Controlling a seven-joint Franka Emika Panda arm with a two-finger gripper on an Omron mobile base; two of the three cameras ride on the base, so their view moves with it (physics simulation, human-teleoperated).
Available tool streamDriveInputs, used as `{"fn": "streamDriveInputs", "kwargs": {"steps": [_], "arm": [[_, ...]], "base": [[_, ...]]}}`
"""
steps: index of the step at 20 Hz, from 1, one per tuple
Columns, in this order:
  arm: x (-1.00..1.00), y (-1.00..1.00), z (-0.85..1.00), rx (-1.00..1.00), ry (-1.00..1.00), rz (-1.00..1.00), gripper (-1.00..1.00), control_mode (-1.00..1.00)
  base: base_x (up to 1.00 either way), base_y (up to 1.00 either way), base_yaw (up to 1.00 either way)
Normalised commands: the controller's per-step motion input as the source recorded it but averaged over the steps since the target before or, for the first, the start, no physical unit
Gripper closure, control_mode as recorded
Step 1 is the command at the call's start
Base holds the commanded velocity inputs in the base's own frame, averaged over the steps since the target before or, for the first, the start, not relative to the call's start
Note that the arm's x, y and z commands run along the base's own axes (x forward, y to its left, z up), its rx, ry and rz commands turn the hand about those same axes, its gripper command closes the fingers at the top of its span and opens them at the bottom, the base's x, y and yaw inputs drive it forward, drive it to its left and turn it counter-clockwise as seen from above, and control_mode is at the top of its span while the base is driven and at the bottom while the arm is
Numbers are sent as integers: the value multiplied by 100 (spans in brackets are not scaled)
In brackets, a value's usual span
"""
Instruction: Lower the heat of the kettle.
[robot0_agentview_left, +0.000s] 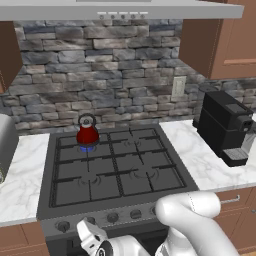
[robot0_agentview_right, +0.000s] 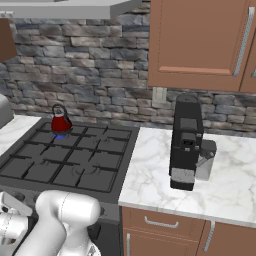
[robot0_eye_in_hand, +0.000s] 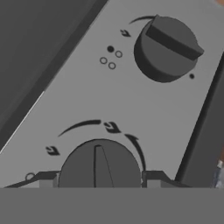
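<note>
The white arm folds low in front of the dark gas stove (robot0_agentview_left: 115, 165), its bulky elbow at about 5 o'clock in the left base view, the forearm reaching down toward 7 o'clock, where the wrist and hand sit against the stove's grey control panel (robot0_eye_in_hand: 87, 100).

In the hand view the gripper (robot0_eye_in_hand: 99, 180) faces that panel straight on. A round dark grey knob with a raised ridge (robot0_eye_in_hand: 99, 168) sits at 6 o'clock, and the two dark fingertips (robot0_eye_in_hand: 46, 178) stand on either side of it, pressed against its rim: the jaws are clamped on this knob. Its ridge points toward 12 o'clock in that view, with small flame marks arcing above it. A second dark round knob (robot0_eye_in_hand: 168, 48) lies at about 1 o'clock, apart from the gripper, its ridge slanting across.

The small round-bodied red kettle with a dark looped handle (robot0_agentview_left: 87, 132) stands upright on the stove's back-left burner, at about 9 o'clock in the left base view, with a blue flame (robot0_agentview_left: 87, 148) visible under its base. A boxy black coffee machine (robot0_agentview_left: 225, 127) stands on the white marble counter (robot0_agentview_left: 195, 155) at 3 o'clock, well apart from the kettle.
</note>
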Motion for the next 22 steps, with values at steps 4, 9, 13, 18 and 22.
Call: {"fn": "streamDriveInputs", "kwargs": {"steps": [4,9,13,18,22], "arm": [[1,4,-6,27,-2,-4,100,-100],[0,7,-2,31,0,-9,100,-100],[0,4,0,29,0,-10,100,-100],[0,0,-2,33,-2,-13,100,-100],[0,0,-1,39,-5,-13,100,-100]], "base": [[0,0,0],[0,0,0],[0,0,0],[0,0,0],[0,0,0]]}}
